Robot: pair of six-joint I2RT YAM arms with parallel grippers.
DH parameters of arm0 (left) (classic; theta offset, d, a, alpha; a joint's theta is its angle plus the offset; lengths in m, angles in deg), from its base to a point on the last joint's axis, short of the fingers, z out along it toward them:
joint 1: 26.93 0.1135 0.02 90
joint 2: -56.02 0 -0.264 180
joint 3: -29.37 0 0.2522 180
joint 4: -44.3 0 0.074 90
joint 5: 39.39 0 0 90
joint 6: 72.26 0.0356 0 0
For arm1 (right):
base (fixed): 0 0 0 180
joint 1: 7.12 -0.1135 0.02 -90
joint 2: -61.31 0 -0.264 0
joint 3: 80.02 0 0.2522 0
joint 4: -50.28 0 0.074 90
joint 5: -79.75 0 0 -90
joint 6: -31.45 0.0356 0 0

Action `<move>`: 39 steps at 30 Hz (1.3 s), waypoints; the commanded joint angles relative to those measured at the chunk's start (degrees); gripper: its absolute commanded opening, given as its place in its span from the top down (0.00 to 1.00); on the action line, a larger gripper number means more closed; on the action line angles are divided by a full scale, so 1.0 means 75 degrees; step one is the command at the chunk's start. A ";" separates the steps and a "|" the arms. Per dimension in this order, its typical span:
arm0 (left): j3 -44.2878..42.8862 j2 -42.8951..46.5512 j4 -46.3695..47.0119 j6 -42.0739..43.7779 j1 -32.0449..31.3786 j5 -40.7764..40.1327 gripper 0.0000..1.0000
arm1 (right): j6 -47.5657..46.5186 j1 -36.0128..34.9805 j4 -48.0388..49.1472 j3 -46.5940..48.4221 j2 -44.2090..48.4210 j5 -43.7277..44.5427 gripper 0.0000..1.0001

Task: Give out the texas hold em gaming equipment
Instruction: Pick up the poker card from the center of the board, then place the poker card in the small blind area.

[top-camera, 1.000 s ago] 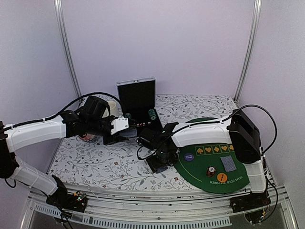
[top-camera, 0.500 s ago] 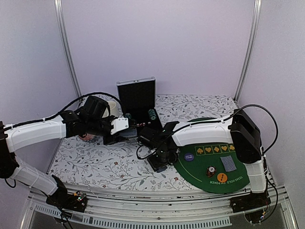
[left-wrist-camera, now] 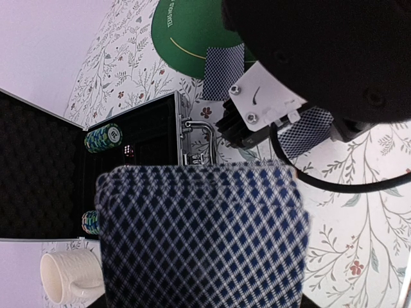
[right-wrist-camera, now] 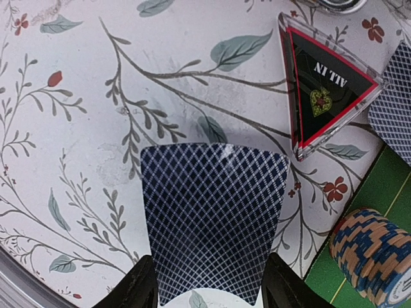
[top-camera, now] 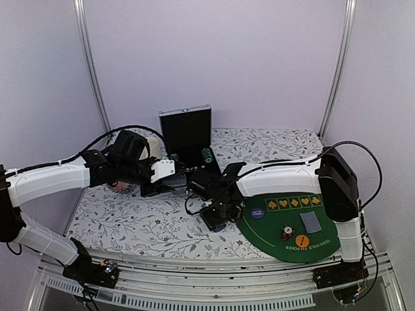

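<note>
Right wrist camera looks down on a blue-diamond-backed playing card [right-wrist-camera: 212,218], its long edges pinched between the right gripper's [right-wrist-camera: 212,289] two black fingers [right-wrist-camera: 142,285], so it bows slightly over the leaf-printed tablecloth [right-wrist-camera: 77,128]. At 1 o'clock of it lies the clear-rimmed, red-bordered triangular ALL IN marker [right-wrist-camera: 324,96]. A second card [right-wrist-camera: 397,106] pokes in at 3 o'clock, and a blue-and-tan striped chip stack [right-wrist-camera: 372,256] stands at 4 o'clock on the green felt mat [right-wrist-camera: 324,282]. From above, the right arm doubles back from its base across the mat, wrist turned down. The left arm reaches level toward the open foam-lined case [left-wrist-camera: 38,173]. The left gripper [top-camera: 175,176] clamps a deck of cards [left-wrist-camera: 199,237] that hides its fingers, with green chips [left-wrist-camera: 103,138] in the case and a ribbed cream mug [left-wrist-camera: 64,285] at 7 o'clock.
</note>
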 commanded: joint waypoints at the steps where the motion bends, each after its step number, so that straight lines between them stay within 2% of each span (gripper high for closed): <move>1: 0.0072 0.0106 0.0153 0.0060 -0.0045 0.0109 0.51 | -0.0148 -0.0046 0.0145 0.0162 0.0599 -0.0069 0.44; 16: 0.0084 0.0213 0.0153 0.0067 -0.0044 0.0117 0.51 | -0.0578 0.0292 0.0329 0.0037 0.1598 -0.0563 0.46; 25: 0.0072 0.0247 0.0153 0.0054 -0.0045 0.0126 0.51 | -0.0988 0.0910 -0.0193 -0.0419 0.2661 -0.0653 0.47; 30: 0.0071 0.0224 0.0153 0.0055 -0.0044 0.0137 0.51 | -0.0880 0.1492 -0.0931 -0.1291 0.3518 -0.0508 0.46; 39: 0.0039 0.0168 0.0142 0.0041 -0.0045 0.0232 0.51 | 0.0270 0.2826 -0.1901 -0.3828 0.5865 -0.0568 0.46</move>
